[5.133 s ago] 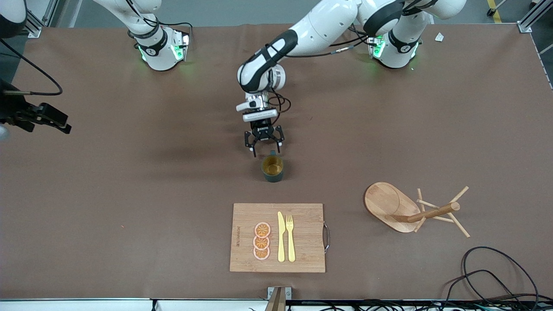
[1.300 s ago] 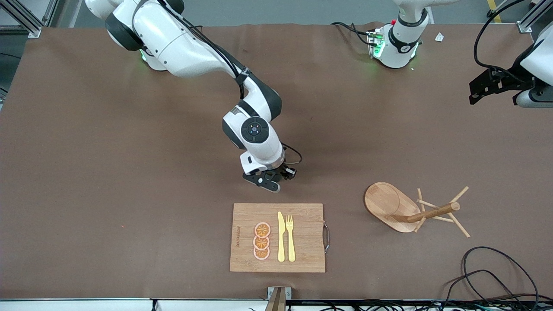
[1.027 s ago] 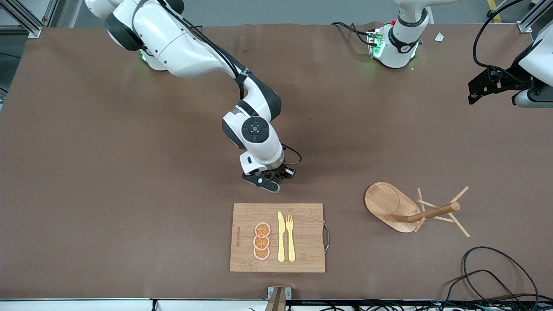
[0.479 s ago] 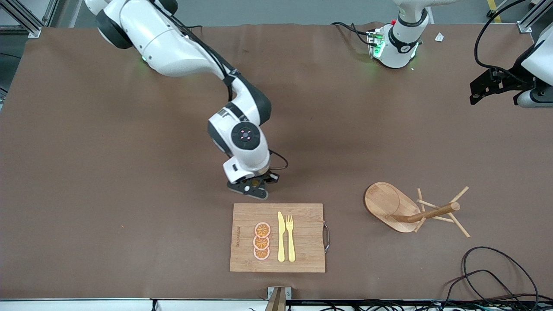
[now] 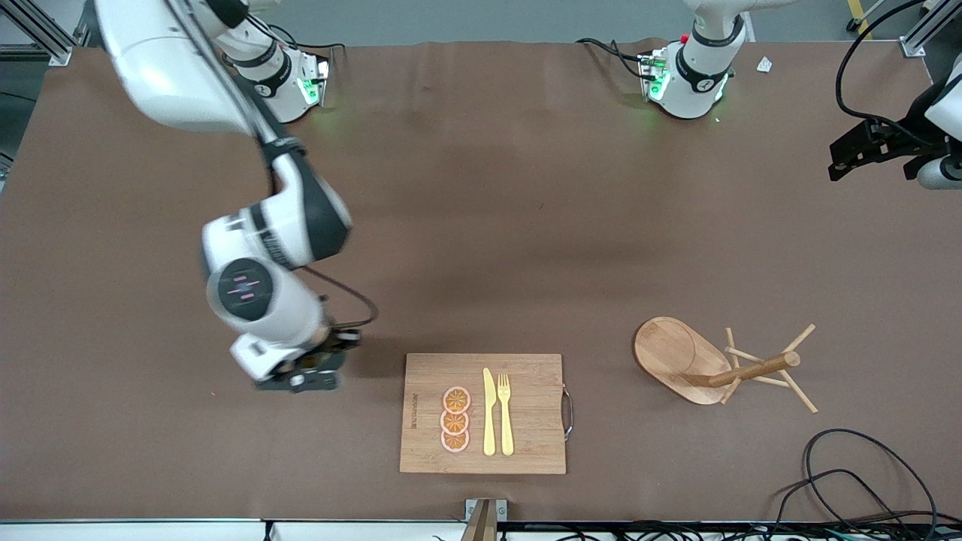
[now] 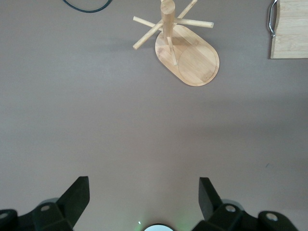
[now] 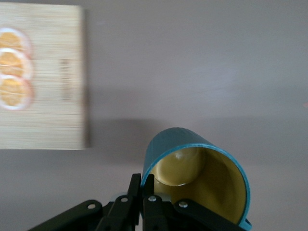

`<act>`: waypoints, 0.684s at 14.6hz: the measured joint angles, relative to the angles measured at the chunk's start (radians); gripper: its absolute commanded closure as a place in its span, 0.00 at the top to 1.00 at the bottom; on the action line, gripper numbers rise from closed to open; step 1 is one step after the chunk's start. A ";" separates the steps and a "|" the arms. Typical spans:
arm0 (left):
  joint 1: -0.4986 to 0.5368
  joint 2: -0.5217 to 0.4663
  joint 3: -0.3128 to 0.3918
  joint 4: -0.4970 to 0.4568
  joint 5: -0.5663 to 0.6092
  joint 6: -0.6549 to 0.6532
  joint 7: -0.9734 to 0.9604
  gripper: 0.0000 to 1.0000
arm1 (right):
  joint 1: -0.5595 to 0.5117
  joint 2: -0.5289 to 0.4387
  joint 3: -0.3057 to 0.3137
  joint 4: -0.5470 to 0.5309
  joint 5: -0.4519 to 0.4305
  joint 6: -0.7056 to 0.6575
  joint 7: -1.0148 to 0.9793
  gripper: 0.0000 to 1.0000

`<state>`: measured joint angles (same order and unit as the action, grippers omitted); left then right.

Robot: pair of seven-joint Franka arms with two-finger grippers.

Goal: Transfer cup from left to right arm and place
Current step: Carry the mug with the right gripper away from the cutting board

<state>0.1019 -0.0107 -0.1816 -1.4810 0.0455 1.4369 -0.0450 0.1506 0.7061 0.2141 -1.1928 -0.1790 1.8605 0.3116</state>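
The teal-green cup (image 7: 197, 173) with its yellowish inside shows in the right wrist view, held tilted above the table. My right gripper (image 7: 142, 180) is shut on the cup's rim wall, one finger inside and one outside. In the front view the right gripper (image 5: 301, 373) hangs over bare table beside the cutting board (image 5: 526, 443), toward the right arm's end, and the wrist hides the cup. My left gripper (image 5: 864, 150) is open and empty (image 6: 144, 192), raised at the left arm's end of the table, where that arm waits.
The cutting board (image 7: 53, 120) carries three orange slices (image 5: 455, 419), a yellow knife (image 5: 489, 413) and a fork (image 5: 505, 413). A wooden mug tree (image 5: 721, 361) lies toward the left arm's end; it also shows in the left wrist view (image 6: 187, 53). Black cables (image 5: 849, 473) lie at the near corner.
My right arm has swung with the cup from above the board's farther edge toward the right arm's end. The left arm has risen and moved back to its own end of the table.
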 measured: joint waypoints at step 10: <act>-0.010 0.000 -0.013 0.000 -0.002 0.012 0.000 1.00 | -0.261 -0.174 0.006 -0.508 0.001 0.366 -0.408 0.01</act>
<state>0.0919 -0.0107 -0.1946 -1.4807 0.0434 1.4486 -0.0450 -0.1101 0.5319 0.2200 -1.7009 -0.1782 2.2266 -0.0960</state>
